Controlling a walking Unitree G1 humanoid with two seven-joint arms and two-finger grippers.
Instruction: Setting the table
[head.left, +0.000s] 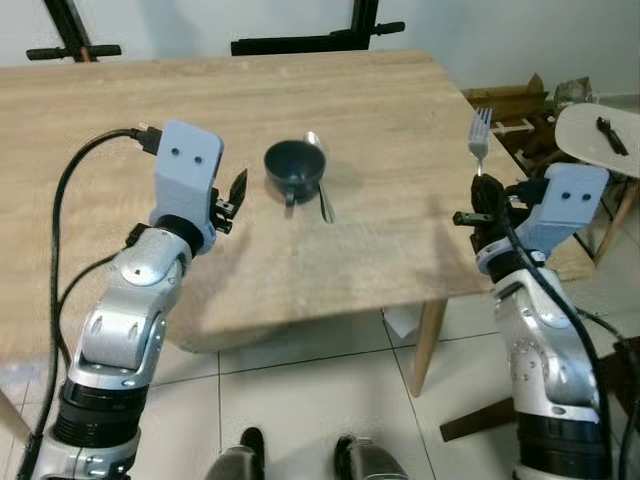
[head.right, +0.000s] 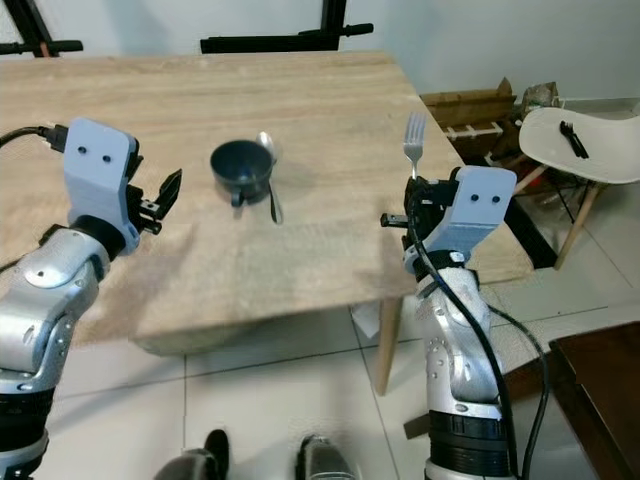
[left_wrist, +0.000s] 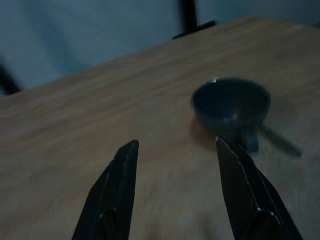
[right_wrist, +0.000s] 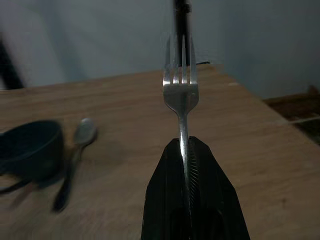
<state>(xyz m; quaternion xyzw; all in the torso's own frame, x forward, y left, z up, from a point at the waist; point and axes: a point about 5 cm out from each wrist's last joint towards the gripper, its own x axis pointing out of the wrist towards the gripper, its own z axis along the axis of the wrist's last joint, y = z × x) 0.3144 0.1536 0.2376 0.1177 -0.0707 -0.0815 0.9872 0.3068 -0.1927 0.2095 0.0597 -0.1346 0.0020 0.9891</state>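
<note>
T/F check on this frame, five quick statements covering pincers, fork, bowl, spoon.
1. The right pincer holds the fork with tines up. True.
2. The left pincer grips the spoon. False: it is open, holding nothing, hovering over the table.
3. The spoon lies on the table beside the dark bowl. True.
4. The bowl is upside down. False: it stands upright, opening upward.
5. The fork rests flat on the table. False: it is held in the air near the table's right edge.

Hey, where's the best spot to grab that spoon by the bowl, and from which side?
Probably the spoon handle's near end, from above: it lies flat, its head beside the bowl, the handle running clear toward the robot. The open left gripper is nearer.
</note>
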